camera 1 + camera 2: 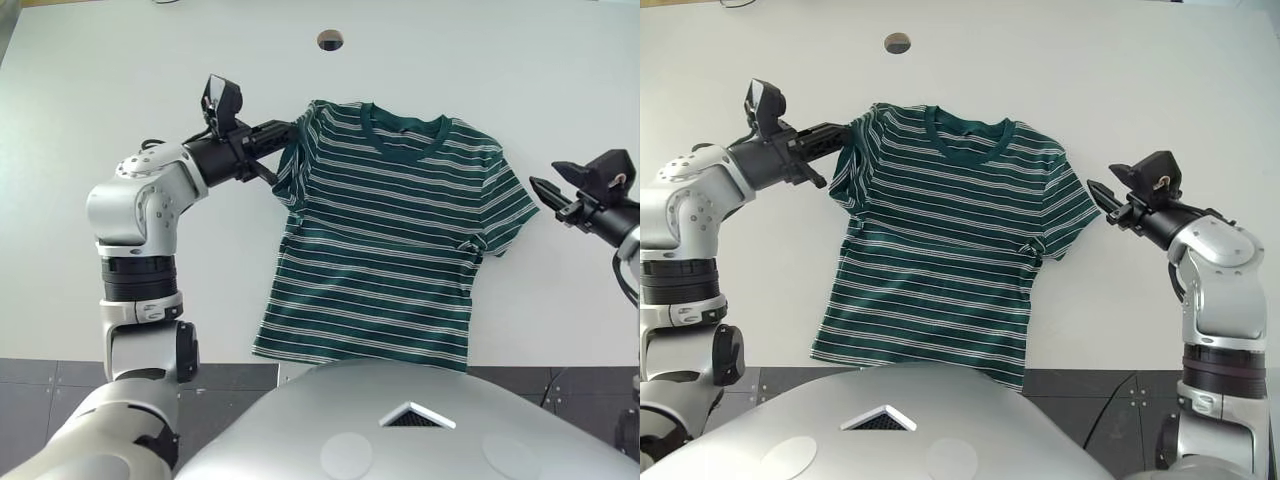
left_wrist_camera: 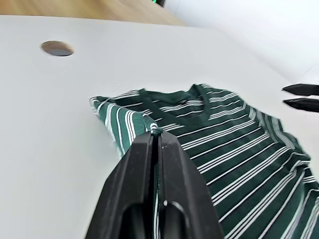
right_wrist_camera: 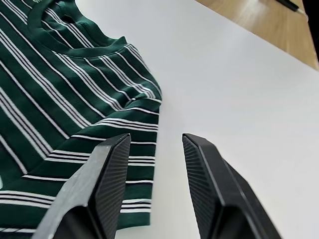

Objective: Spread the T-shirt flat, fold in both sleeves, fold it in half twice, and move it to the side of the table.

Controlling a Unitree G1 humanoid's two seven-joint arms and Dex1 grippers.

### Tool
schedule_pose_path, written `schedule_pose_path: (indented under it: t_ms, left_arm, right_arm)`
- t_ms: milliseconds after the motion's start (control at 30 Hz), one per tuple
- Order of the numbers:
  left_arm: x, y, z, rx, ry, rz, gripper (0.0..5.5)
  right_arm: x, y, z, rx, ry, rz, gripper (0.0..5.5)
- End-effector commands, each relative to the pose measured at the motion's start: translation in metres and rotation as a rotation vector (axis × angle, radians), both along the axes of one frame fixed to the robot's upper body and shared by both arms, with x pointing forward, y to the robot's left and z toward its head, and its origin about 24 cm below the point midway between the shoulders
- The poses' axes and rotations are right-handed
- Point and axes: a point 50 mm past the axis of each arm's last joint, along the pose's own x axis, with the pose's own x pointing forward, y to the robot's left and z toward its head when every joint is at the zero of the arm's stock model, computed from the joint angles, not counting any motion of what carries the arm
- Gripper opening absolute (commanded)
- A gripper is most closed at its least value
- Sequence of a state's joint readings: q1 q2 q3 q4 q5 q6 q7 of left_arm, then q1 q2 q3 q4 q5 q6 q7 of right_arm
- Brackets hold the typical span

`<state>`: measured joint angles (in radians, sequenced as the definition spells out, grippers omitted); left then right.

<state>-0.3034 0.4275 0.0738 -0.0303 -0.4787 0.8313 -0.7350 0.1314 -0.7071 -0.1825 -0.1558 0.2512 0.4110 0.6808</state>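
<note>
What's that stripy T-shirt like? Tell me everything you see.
The T-shirt is dark green with thin white stripes, a plain green collar and short sleeves, apparently soft knit. It lies mostly flat on the table, collar away from the robot. The left pincer is shut on one bunched sleeve; the open right pincer sits beside the other, not touching.

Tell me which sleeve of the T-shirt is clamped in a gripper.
The sleeve on the robot's left: the left gripper is shut on its bunched edge. The right sleeve lies flat on the table, with the right gripper open beside it.
</note>
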Motion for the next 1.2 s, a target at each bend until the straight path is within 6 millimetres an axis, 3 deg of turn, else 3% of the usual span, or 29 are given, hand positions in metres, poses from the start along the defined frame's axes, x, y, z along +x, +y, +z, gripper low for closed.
schedule_pose_path:
  t_ms: [33,167,500,800,1067,1200]
  left_arm:
    - [0.001,-0.015,-0.003,-0.015,0.019,-0.022,0.12]
    - [0.004,-0.036,-0.018,-0.026,0.065,-0.048,0.12]
    - [0.002,-0.051,-0.041,-0.023,0.127,-0.063,0.12]
    - [-0.006,-0.061,-0.036,-0.111,0.106,-0.114,1.47]
    - [-0.014,-0.056,-0.012,-0.243,0.02,-0.164,2.73]
    - [-0.011,-0.049,-0.002,-0.254,-0.012,-0.118,3.32]
  right_arm:
    - [-0.003,0.002,-0.003,0.127,0.058,-0.061,1.93]
    - [-0.004,-0.002,-0.009,0.206,0.136,-0.137,1.93]
    - [0.003,-0.012,-0.028,0.149,0.234,-0.152,1.93]
    - [0.011,-0.013,-0.037,0.131,0.265,-0.136,1.93]
    - [0.014,-0.009,-0.049,0.084,0.347,-0.077,1.93]
    - [0.016,-0.007,-0.044,0.086,0.364,-0.042,1.23]
